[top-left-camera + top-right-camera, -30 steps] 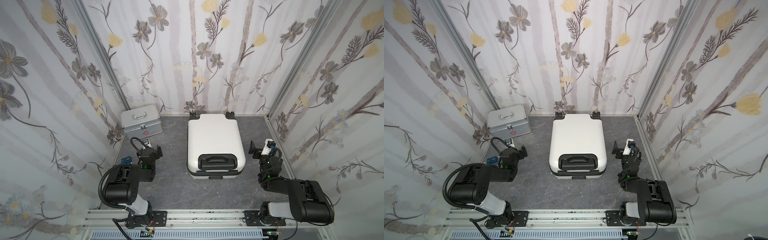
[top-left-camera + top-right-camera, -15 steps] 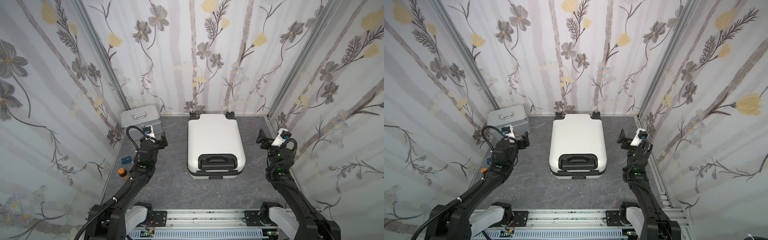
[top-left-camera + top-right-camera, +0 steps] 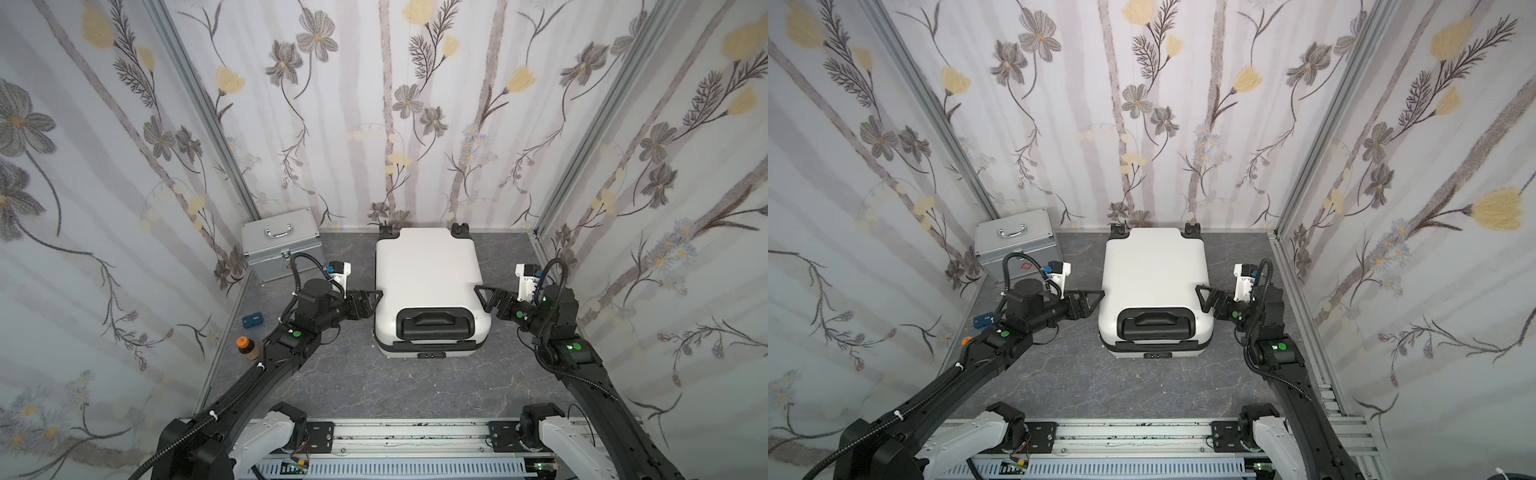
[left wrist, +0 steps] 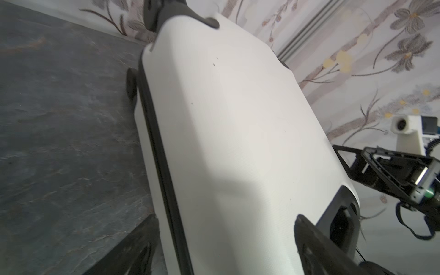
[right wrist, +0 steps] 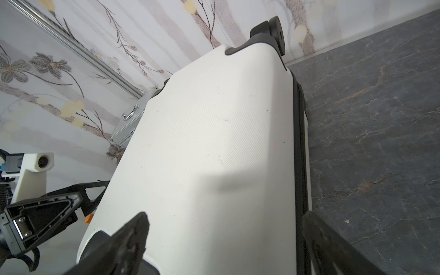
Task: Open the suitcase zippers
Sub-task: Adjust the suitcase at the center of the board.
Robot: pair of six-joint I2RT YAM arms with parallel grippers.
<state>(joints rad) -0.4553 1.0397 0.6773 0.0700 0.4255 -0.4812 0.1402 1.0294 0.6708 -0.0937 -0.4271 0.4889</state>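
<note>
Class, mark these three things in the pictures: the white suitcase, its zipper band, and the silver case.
suitcase (image 3: 428, 270), in a top view, middle of the white lid.
zipper band (image 4: 163, 166), left wrist view, black strip along the side seam.
silver case (image 3: 266, 245), in a top view, lid beside its handle.

Bright even light, soft shadow on the suitcase (image 4: 238, 142), wrist views blurred.

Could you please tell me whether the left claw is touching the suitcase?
Cannot tell. The left wrist view shows the open left claw straddling the side of the suitcase, but blur hides any contact or gap.
</note>
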